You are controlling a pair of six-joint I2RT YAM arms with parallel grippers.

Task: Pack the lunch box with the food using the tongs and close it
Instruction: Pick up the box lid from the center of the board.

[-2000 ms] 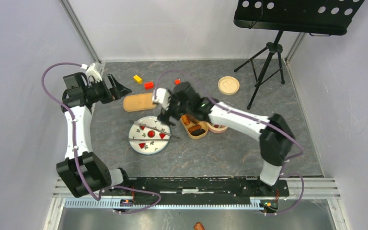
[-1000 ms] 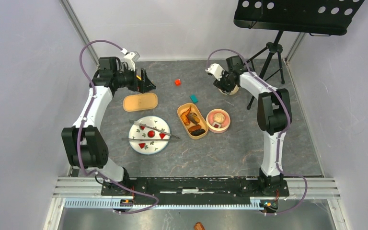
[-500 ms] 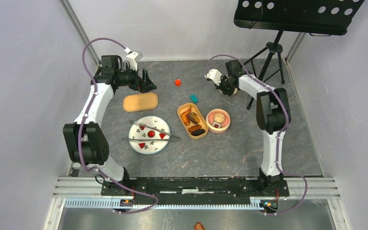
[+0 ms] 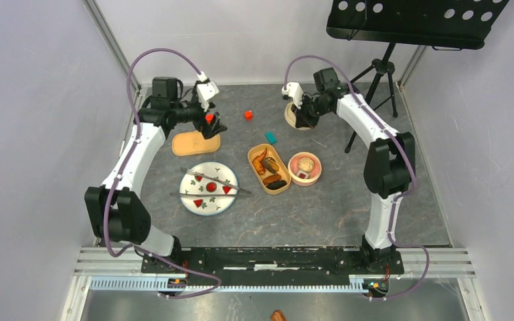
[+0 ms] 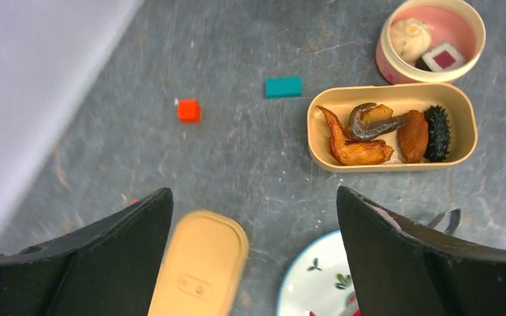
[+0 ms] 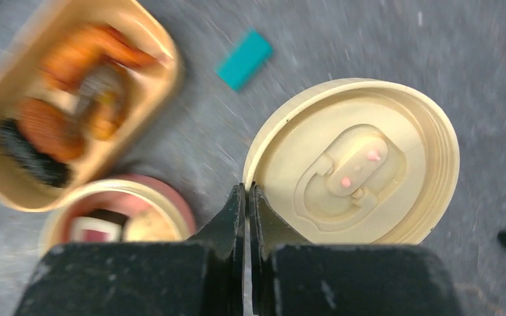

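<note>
Right gripper (image 6: pixel 246 187) is pinched tight, fingertips meeting on the near rim of the round lid (image 6: pixel 362 164), and the lid looks sharp in the wrist view while everything behind it is smeared. From above, that lid sits at the far side of the table, well apart from the boxes. Over on the other side, the left gripper (image 5: pixel 253 197) hangs with its fingers spread as wide as they go and nothing between them, right above the oval lid (image 5: pixel 201 263), which lies flat on the grey surface. The tongs (image 4: pixel 215 179) are lying across the plate (image 4: pixel 222 204), no gripper near them, with the red wedges (image 4: pixel 211 187) scattered on the plate beneath. The oval box (image 5: pixel 395 89) stands open just beside the plate, holding the fried chunks (image 5: pixel 359 151) and the dark ridged piece (image 5: pixel 437 131) at one end. Touching it, the round pink box (image 5: pixel 451 23) is open too, with the rice ball (image 5: pixel 412 36) inside next to a red-and-white piece. A teal block (image 5: pixel 283 86) and a red cube (image 5: pixel 188 110) lie loose on the table beyond the boxes.
</note>
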